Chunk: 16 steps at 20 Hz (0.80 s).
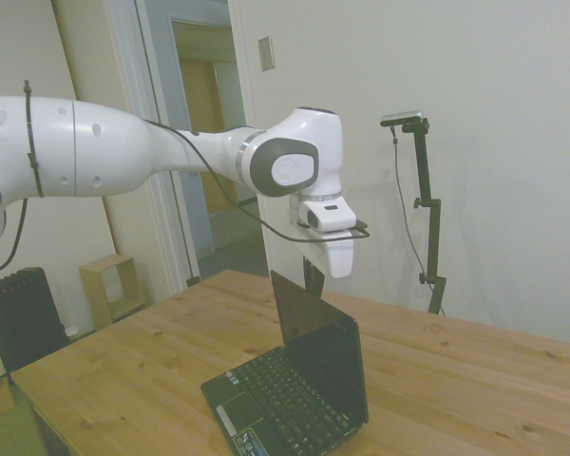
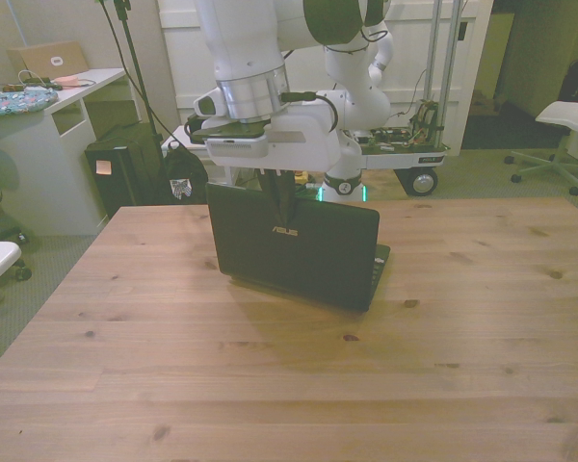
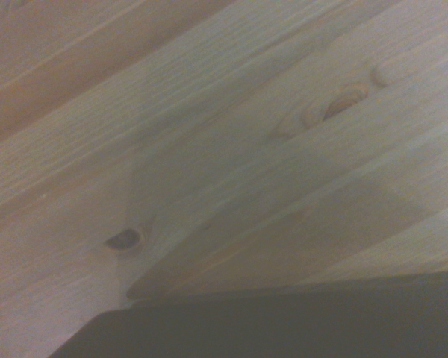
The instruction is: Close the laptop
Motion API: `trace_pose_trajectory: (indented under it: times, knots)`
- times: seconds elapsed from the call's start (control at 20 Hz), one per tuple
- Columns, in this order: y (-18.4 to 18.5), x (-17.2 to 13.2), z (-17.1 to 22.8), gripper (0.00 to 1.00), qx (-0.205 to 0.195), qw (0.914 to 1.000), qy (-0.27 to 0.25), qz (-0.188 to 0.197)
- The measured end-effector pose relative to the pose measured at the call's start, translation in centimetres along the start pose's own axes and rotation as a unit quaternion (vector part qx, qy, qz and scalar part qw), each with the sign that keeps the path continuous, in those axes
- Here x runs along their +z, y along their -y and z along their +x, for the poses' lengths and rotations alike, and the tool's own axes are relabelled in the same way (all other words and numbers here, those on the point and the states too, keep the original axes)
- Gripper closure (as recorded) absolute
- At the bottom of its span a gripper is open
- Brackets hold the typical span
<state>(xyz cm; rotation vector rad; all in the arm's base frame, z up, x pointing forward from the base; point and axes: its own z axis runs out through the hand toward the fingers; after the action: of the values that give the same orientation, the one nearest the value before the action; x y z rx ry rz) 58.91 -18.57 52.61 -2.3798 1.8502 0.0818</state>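
A small black laptop (image 2: 299, 252) stands open on the wooden table (image 2: 289, 385), its lid upright and its logo side toward the front view. The side view shows the dark screen (image 1: 321, 347) and the keyboard (image 1: 280, 391). My gripper (image 2: 282, 204) hangs over the lid's top edge with its dark fingers pointing down, pressed together and shut on nothing. The fingertips reach just below that edge on the lid's back side. In the side view the gripper (image 1: 313, 282) dips behind the lid. The wrist view catches the lid's dark edge (image 3: 284, 324) over bare wood.
The table's wood stretches out on all sides of the laptop. Beyond the table, at the front view's left, a white desk (image 2: 67, 91) stands. A wheeled cart (image 2: 405, 144) sits behind the robot and a chair (image 2: 568, 120) at the far right.
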Motion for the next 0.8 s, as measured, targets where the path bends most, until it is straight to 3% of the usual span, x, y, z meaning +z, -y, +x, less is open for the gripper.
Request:
trace_pose_trajectory:
  times: [0.8]
  knots:
    - [-5.4,5.1,-6.4,1.00,-0.020,0.9996,0.009,-0.018]
